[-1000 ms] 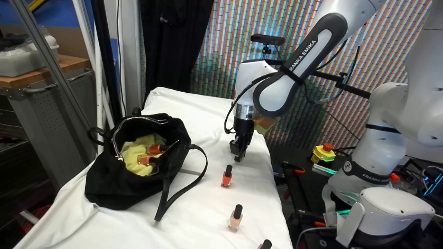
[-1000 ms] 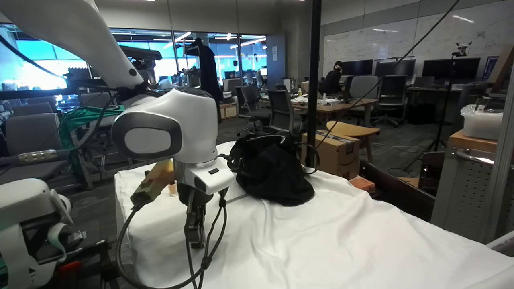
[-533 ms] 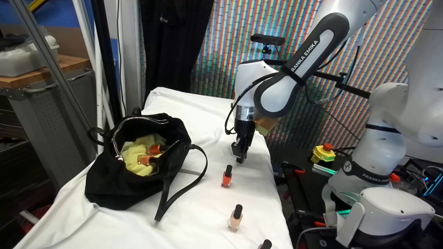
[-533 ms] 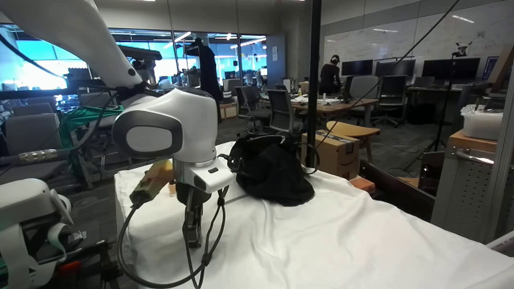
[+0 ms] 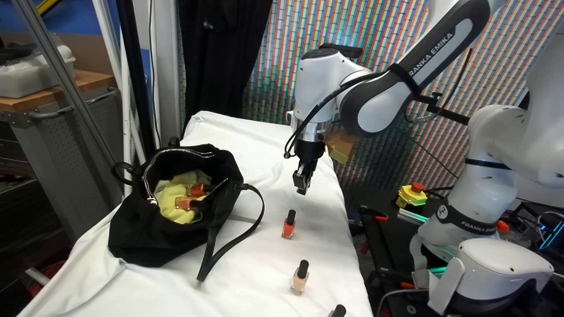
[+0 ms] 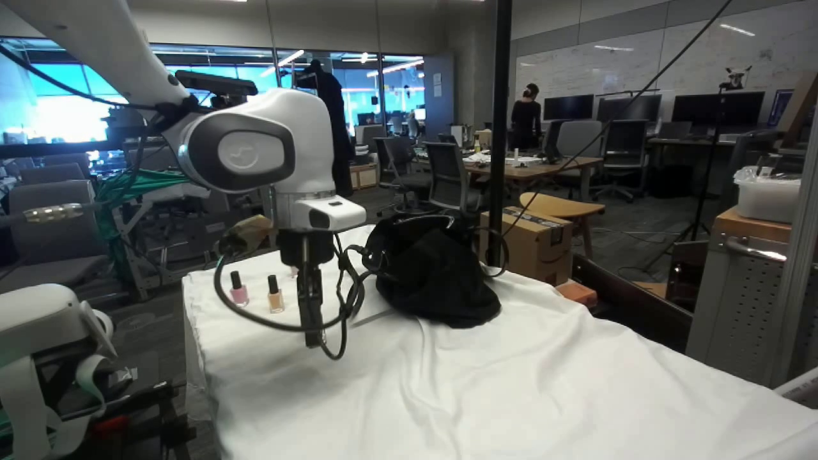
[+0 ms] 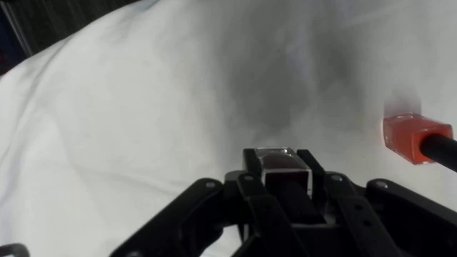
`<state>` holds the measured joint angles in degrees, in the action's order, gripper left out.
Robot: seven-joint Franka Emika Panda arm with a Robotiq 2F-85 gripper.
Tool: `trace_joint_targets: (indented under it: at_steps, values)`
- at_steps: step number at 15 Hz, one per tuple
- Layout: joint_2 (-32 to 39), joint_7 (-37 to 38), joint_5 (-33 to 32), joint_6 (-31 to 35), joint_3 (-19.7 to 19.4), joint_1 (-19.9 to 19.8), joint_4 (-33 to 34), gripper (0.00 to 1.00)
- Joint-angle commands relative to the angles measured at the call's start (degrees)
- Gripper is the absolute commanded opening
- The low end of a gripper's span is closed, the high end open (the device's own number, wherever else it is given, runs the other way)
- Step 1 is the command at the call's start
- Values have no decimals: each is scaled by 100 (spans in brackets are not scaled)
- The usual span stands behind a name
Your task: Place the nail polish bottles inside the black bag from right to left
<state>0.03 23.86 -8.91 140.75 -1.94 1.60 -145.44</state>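
The fingers (image 7: 250, 162), parted only by a dark bottle (image 7: 285, 167), grip its sides, likely for steady carrying; the black bag (image 5: 147, 240) gapes nearby, presumably to receive it; two orange-red bottles (image 5: 197, 190) lie inside

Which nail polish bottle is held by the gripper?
The dark bottle, clamped in the gripper. The bright red bottle, peach bottle and pink bottle stand on the white cloth; two others lie in the black bag.
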Motion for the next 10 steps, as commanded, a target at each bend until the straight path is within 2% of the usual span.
trace_joint_targets:
  at_steps: [1,5,10]
  values:
    - [-521,518,-507,-463,296,76,293,15]
    - [-576,784,-817,-551,751,178,742,15]
    - [-192,1475,-1616,-481,1287,420,1397,15]
